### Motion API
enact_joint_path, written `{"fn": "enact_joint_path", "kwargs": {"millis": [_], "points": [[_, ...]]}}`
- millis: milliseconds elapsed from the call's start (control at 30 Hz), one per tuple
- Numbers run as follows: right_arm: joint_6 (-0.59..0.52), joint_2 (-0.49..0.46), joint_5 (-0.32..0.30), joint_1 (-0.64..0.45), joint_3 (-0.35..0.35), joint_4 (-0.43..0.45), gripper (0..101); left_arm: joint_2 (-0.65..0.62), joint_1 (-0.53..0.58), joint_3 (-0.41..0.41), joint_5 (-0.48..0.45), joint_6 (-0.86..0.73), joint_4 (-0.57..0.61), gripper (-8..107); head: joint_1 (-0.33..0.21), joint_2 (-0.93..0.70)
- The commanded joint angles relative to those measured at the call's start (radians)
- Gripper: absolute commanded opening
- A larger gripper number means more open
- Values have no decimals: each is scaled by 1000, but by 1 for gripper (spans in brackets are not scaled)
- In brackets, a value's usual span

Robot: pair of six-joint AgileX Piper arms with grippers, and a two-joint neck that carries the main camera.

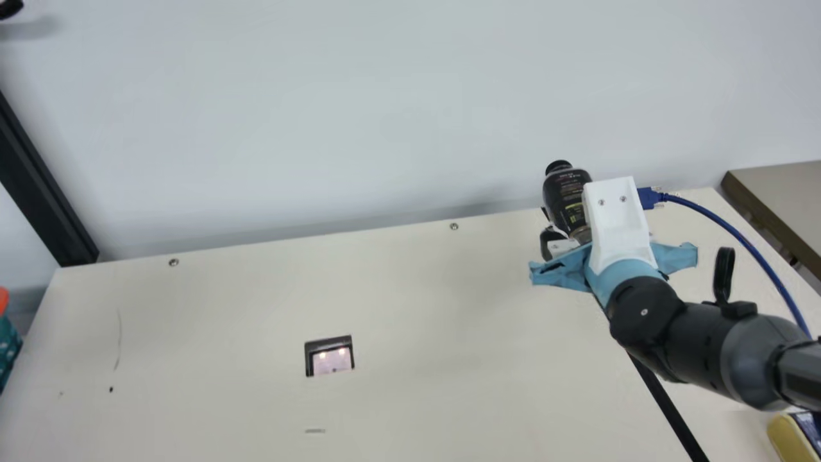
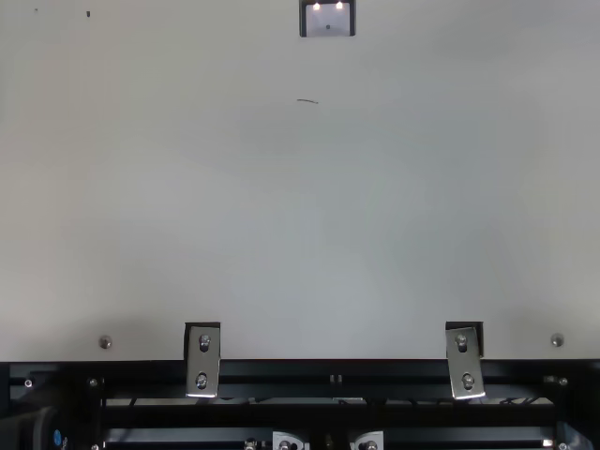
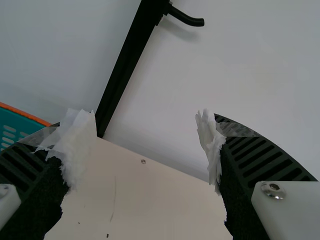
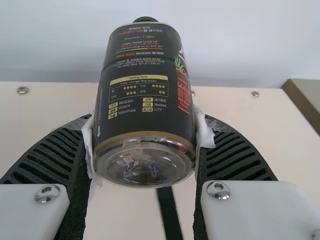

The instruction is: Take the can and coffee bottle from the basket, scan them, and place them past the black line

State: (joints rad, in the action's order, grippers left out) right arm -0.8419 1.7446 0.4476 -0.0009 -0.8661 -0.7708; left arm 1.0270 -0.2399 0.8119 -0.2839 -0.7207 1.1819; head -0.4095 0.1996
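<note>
Basket point(image 1: 9, 350), teal with orange rim, cut off at left edge of main view, lower half. Left hand point(image 3: 145, 145) open in left wrist view, fingers wide apart. Black post point(image 1: 42, 183) slants down the upper left of main view, to the counter point(image 1: 224, 308) corner. Scanner point(image 1: 332, 360) sits on the counter, lower middle, two small lights lit; also at top edge of top view. Right of centre, coffee bottle point(image 1: 566, 192) in right hand point(image 1: 569, 221), gripped between both fingers, tilted, cap up, base toward the wrist camera. Black line point(image 1: 670, 407) runs from under right arm to bottom edge. Blue cable point(image 1: 737, 231) curves along that arm. Lower right corner, yellow item point(image 1: 789, 439), cut off, can't tell what
</note>
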Motion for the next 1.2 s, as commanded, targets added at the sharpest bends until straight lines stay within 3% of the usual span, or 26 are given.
{"fn": "enact_joint_path", "kwargs": {"millis": [0,267,767,1167], "points": [[0,16,0,-25,-15,20,0,0,0,0,0,0,0,90,-16,-9],[13,69,7,-108,-24,58,0,0,0,0,0,0,0,90,4,11],[15,110,8,-237,34,41,0,0,0,0,0,0,0,90,14,57],[13,108,2,-267,63,17,0,0,0,0,0,0,0,90,-19,340]]}}
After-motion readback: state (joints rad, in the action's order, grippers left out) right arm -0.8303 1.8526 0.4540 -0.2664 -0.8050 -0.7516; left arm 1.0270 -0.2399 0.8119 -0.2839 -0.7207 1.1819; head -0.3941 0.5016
